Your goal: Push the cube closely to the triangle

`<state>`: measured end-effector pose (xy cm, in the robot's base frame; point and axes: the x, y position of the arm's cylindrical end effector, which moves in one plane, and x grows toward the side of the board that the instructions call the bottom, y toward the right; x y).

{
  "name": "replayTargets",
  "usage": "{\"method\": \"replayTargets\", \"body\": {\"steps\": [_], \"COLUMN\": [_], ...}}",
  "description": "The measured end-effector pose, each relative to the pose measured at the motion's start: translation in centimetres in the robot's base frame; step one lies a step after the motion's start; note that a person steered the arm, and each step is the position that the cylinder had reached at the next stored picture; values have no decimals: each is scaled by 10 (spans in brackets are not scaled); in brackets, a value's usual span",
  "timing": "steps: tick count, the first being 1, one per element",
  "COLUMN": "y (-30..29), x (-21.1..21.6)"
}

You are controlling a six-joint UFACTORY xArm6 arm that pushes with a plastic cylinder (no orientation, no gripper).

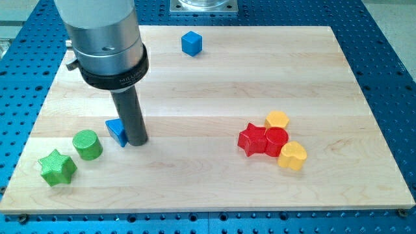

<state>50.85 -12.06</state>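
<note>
A blue cube sits near the view's top edge of the wooden board, a little left of centre. A blue triangle lies at the view's left, partly hidden behind my rod. My tip rests on the board right against the triangle's right side. The cube is far from the tip, up and to the right of it.
A green cylinder and a green star lie at the view's lower left. At the right sit a red star, a red cylinder, a yellow block and a yellow heart, clustered together.
</note>
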Motion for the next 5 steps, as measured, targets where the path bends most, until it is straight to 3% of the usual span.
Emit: {"method": "replayTargets", "body": {"steps": [2, 3, 5], "y": [-6, 44, 180], "x": [-2, -52, -198]}}
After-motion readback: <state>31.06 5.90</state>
